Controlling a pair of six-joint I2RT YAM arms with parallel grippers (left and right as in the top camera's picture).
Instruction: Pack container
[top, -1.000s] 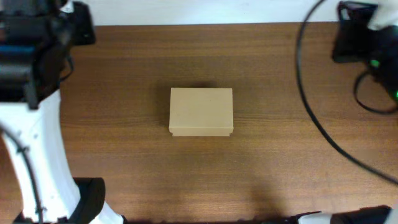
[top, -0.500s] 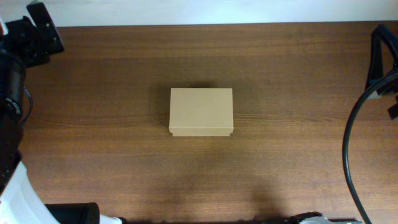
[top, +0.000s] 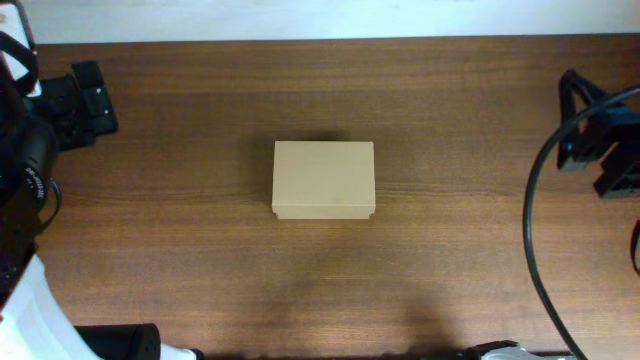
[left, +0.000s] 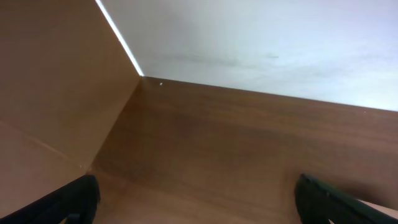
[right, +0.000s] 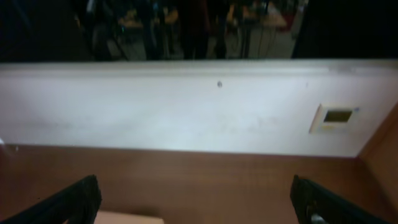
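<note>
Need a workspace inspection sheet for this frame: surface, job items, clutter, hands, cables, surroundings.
Surface: brown wood-grain table.
Job's things: box, lid closed, mid-table.
Clutter: nothing seen.
Hands: left hand open, empty, at the table's left edge; right hand open, empty, at the right edge; both well apart from the box.
Cables: black cable looping over the table's right side.
Surroundings: white wall behind the table, small wall plate on it.

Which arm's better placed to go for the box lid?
Probably neither, they're about even. Both grippers sit further back than the closed small tan rectangular cardboard box, about level with each other. Both are open, well apart from it.
</note>
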